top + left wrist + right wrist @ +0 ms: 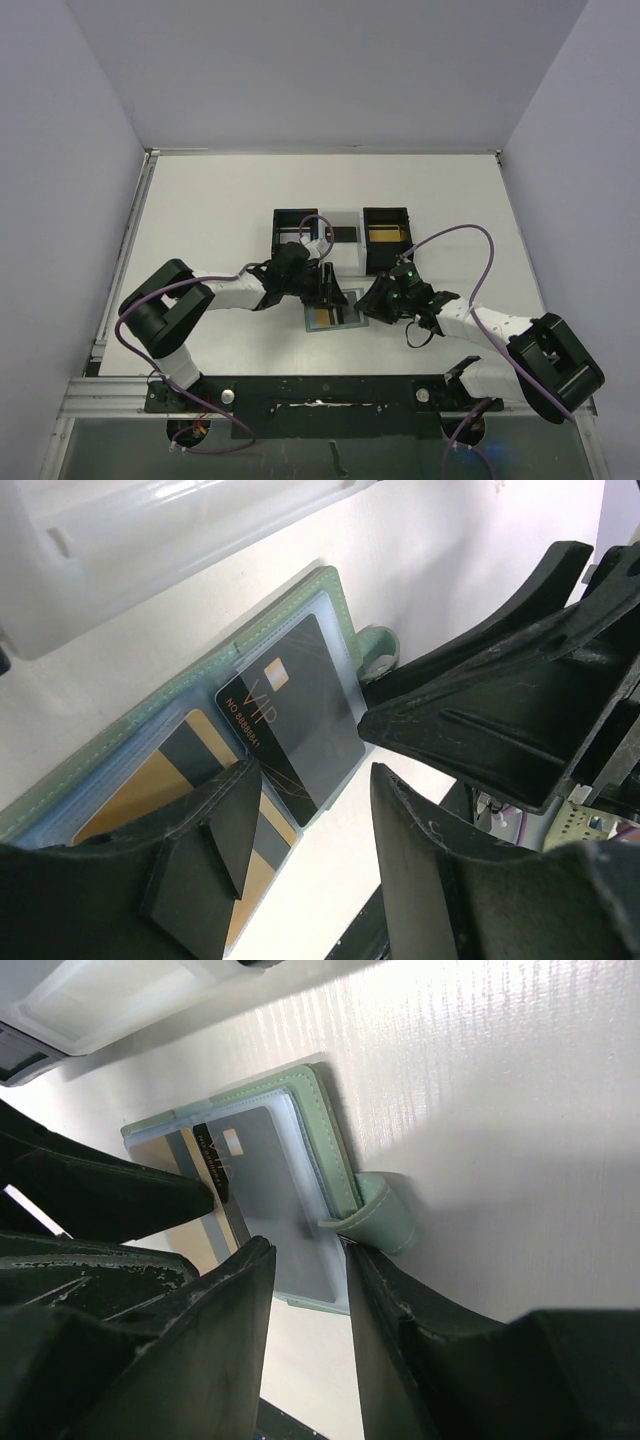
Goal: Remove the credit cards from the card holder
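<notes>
Left pincer hangs released, the black VIP card just beneath its tips in the open card holder. The right pincer straddles the side tab, grip unclear. Best pin the holder, then slide the card out flat.

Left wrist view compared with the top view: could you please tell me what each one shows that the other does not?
Only the left wrist view: the VIP lettering and chip on the black card, and the holder's tab. Only the top view: two black boxes behind the holder, and the whole left arm and right arm. Both: the open holder on the table, a gold card in it, and the left tool and right tool at it.
</notes>
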Controlling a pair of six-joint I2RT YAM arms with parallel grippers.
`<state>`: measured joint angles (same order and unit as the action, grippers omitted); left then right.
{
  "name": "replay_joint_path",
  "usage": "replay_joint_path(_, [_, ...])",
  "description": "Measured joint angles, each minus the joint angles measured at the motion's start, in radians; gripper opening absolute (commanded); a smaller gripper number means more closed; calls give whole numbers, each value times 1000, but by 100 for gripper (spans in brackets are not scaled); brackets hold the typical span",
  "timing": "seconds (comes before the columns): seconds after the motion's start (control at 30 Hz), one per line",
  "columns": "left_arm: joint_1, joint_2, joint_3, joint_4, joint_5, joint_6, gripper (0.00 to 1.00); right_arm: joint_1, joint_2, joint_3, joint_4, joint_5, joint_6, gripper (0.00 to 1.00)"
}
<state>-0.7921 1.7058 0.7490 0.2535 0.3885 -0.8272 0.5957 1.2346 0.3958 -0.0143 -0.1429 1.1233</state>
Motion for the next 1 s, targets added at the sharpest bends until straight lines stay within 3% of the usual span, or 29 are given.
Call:
replay_joint_path(0.77, [-5, 55, -9, 85, -34, -90, 44, -2, 27, 3, 20, -27, -10, 28])
replay_joint_path(1.0, [-5, 53, -24, 111, -35, -104, 44, -1, 13, 48, -73, -13, -39, 36])
